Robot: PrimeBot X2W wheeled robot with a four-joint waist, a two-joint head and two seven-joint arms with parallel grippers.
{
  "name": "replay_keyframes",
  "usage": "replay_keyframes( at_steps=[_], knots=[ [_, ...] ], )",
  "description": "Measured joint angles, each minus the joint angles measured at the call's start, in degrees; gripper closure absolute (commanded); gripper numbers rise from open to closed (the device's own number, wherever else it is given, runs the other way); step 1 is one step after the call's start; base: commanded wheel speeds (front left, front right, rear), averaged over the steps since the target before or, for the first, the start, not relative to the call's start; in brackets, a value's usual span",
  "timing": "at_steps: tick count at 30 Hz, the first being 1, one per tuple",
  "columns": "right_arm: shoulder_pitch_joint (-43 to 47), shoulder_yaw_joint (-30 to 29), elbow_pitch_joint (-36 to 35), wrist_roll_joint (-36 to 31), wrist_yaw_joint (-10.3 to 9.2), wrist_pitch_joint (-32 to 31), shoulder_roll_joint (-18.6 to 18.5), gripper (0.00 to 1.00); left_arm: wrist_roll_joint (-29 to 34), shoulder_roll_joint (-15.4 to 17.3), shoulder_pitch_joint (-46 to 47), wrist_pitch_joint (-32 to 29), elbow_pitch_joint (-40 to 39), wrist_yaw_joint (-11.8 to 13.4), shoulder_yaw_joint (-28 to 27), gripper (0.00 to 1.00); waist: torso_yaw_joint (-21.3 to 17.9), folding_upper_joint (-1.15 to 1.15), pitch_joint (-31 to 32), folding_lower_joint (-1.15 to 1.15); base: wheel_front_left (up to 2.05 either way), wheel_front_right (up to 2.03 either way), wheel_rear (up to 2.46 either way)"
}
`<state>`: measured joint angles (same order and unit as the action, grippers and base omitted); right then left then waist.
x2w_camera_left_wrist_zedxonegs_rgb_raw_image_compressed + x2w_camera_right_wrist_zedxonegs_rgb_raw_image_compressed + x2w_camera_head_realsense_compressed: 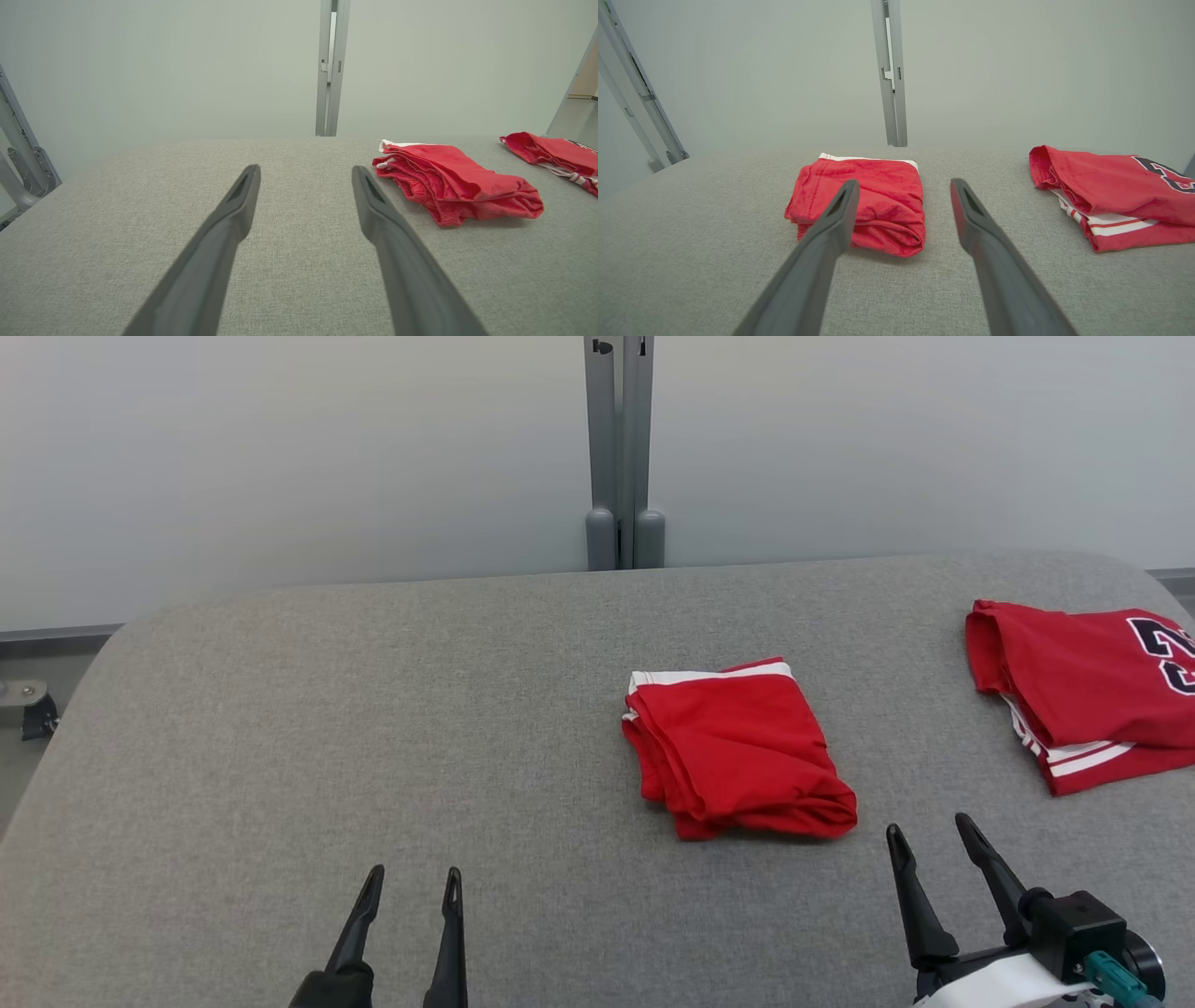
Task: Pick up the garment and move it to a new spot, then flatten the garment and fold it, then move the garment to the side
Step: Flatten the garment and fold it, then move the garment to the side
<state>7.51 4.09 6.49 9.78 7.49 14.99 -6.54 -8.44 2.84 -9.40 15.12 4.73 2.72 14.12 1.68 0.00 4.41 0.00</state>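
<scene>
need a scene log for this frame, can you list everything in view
folded garment: 1, red with a white band, on the table right of centre
jersey: 1, red with white stripes and a dark number, folded, far right of the table, partly cut off by the picture edge
table: 1, grey fabric top, rounded far corners
post: 1, grey metal, upright behind the table's far edge
wall: 1, pale grey, behind the table
left gripper: 1, dark, near edge at lower left, jaws open and empty
right gripper: 1, dark, lower right, just in front of the folded garment, jaws open and empty
</scene>
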Motion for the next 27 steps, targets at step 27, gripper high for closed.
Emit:
replay_keyframes(
  at_steps=[27],
  knots=[
    [0.1, 1.4, -0.9, 0.0, 0.00, 0.0, -1.0, 0.00, -0.4, 0.0, 0.0, 0.0, 0.3, -0.2, 0.7, 0.00, 0.3, 0.00, -1.0, 0.00, 0.00, 0.00, 0.00]
  ],
)
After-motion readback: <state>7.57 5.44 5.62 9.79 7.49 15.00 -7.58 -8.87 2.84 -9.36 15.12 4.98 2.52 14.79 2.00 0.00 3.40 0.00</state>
